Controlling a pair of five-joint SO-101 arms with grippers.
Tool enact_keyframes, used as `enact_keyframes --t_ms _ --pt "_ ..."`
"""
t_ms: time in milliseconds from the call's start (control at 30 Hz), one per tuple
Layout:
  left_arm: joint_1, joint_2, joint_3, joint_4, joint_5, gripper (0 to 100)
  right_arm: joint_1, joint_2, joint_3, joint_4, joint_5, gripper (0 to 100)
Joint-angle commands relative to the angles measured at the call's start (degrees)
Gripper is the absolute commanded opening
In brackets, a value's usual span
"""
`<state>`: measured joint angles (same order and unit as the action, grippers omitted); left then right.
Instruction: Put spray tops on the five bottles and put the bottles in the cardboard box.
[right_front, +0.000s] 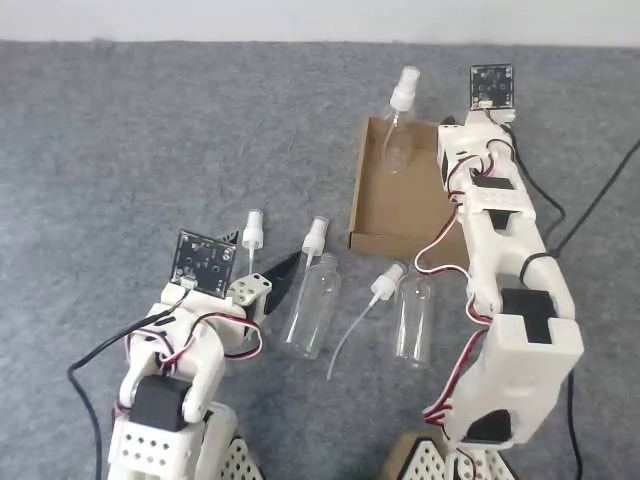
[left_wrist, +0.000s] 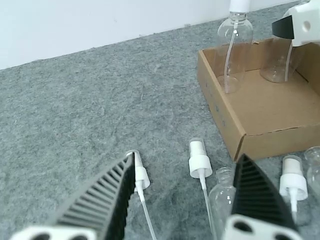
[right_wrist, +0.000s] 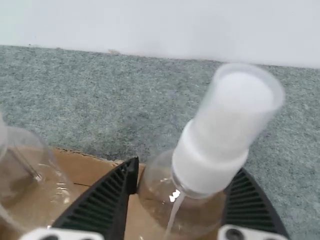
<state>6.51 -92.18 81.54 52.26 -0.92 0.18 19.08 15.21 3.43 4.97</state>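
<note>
At the left, we saw the left gripper low over the grey felt mat. Its jaws were spread wide and held nothing, and one jaw stood just beside a loose white spray top with a thin dip tube. Next lay an uncapped clear plastic bottle with a second spray top near its neck. After that came a third spray top beside another bare clear bottle.

Further right, the shallow brown cardboard box held one capped bottle standing upright. At the far right, the right gripper had its jaws against both sides of a second capped bottle over the box, gripping it as far as we could judge.

We judged the step in hand to be setting that bottle into the box. The next move would call for opening the jaws and lifting clear without toppling either bottle.
</note>
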Motion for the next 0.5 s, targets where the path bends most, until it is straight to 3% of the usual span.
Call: enact_keyframes --t_ms 0,467 --pt "-0.4 -0.7 -0.5 -1.5 -0.4 29 0.1 -1.3 -2.0 -0.9 0.1 21.4" --pt "-0.4 -0.7 -0.5 -1.5 -0.4 29 0.1 -1.3 -2.0 -0.9 2.2 21.4"
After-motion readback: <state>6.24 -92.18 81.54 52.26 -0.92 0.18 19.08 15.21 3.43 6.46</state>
